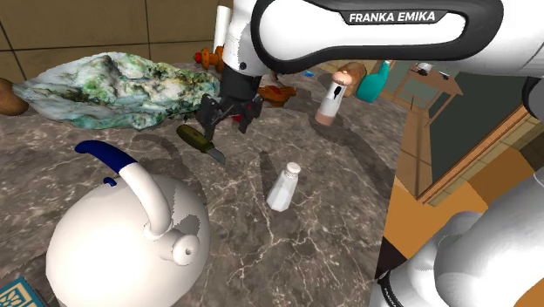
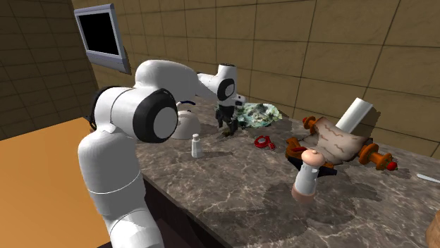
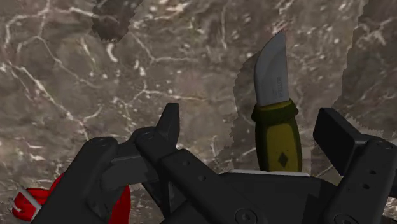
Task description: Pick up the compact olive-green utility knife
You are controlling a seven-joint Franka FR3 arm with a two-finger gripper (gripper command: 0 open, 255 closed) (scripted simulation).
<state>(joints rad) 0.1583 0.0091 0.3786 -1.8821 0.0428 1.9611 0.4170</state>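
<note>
The utility knife [image 1: 197,139] lies flat on the dark marble counter [image 1: 349,192], with an olive-green handle and a short grey blade that points toward the white shaker. My black gripper [image 1: 228,121] hangs just above it, fingers apart. In the wrist view the knife [image 3: 278,137] lies between the two fingers, closer to one finger [image 3: 337,133] than to the other, and neither touches it. Its blade [image 3: 271,73] reaches out past the fingertips. From the second exterior view, the gripper [image 2: 227,126] is low over the counter, in front of the green rock.
A large white kettle [image 1: 122,240] with a blue handle stands near the shoulder view's lower left. A white shaker [image 1: 283,186] stands close to the blade tip. A mottled green rock [image 1: 113,85], a figurine bottle [image 1: 331,100], a teal bottle [image 1: 375,83] and a red object [image 2: 264,141] lie behind.
</note>
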